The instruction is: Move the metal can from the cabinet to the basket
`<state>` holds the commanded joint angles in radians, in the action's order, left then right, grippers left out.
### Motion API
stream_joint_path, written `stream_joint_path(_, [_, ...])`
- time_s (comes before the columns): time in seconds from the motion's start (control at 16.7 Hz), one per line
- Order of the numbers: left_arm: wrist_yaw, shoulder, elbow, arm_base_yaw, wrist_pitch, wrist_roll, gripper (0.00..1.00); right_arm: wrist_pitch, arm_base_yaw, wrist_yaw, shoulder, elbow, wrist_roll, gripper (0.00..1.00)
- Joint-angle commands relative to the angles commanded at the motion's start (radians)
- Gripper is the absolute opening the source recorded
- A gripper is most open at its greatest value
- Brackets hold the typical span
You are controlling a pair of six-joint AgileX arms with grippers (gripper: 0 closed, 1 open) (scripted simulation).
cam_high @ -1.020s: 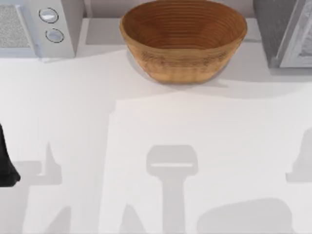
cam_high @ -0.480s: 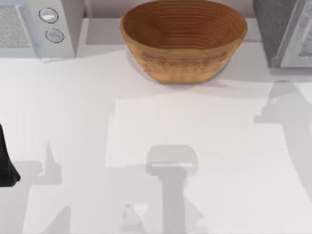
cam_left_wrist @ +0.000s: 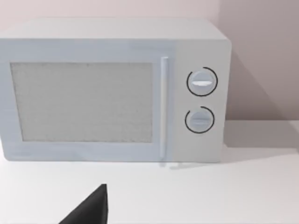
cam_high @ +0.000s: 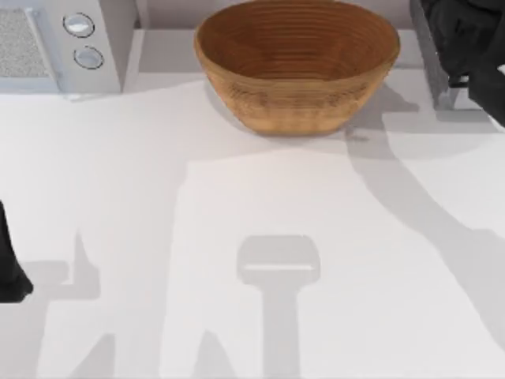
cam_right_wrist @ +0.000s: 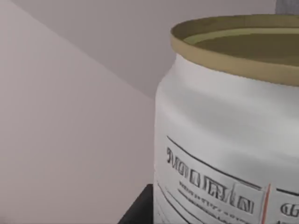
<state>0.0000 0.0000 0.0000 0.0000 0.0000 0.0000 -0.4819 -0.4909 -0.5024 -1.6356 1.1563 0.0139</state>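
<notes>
The metal can (cam_right_wrist: 224,140) looms very close in the right wrist view, with white printed sides and a dull gold rim, a pale wall behind it. A dark piece of my right gripper's finger (cam_right_wrist: 138,212) shows beside its base. From above, my right arm (cam_high: 469,35) reaches over the grey cabinet (cam_high: 435,88) at the back right and hides its door. The brown wicker basket (cam_high: 297,95) stands at the back middle with nothing inside. My left arm (cam_high: 8,260) is parked at the left edge.
A white microwave (cam_high: 87,47) with two round knobs stands at the back left; the left wrist view shows the microwave (cam_left_wrist: 112,93) head-on, with a dark fingertip (cam_left_wrist: 91,210) low in front. Open white tabletop (cam_high: 252,237) fills the middle and front.
My right arm has come into the top view and now lies over the cabinet; its shadow swept from the front right toward the back. The basket and the left arm have not moved.
</notes>
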Motion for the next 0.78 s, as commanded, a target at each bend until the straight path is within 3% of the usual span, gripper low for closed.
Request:
stream_joint_path(0.36, [0.0,0.0,0.0,0.0,0.0,0.0,1.0,-0.115,-0.114,-0.122,-0.406,0.277,0.003,0.0])
stream_joint_path(0.78, [0.0,0.0,0.0,0.0,0.0,0.0,1.0,-0.134,-0.133,-0.143,-0.469,0.323,0.003,0.0])
